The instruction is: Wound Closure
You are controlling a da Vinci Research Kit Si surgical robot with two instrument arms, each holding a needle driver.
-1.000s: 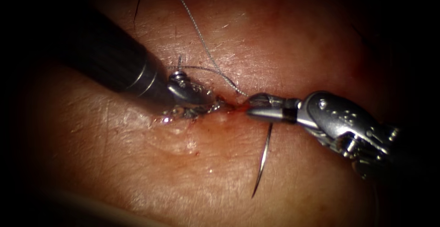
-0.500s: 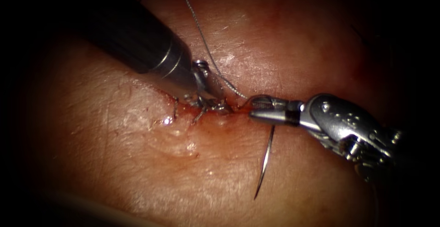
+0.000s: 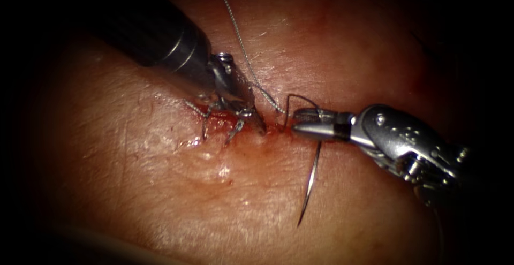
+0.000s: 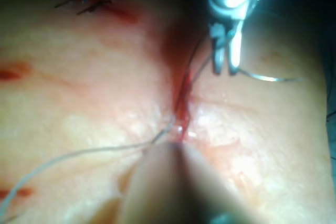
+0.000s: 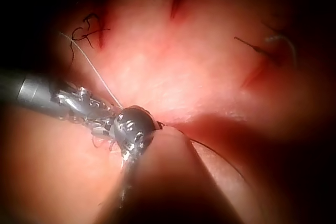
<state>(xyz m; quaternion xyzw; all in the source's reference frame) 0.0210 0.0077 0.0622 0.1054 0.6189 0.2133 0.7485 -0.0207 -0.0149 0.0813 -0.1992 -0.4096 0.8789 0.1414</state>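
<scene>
Needle clamped near its blunt end, tip clear of the tissue.

Right tool at centre right, closed on the needle at the right end of the cut; shaft hanging toward lower centre, point free. Left tool from upper left, tip pressed at the cut beside earlier stitches; open or closed, cannot tell. Thread running from the cut to the upper edge. Best done with firm grip, thread kept slack-free, red fluid avoided.
</scene>
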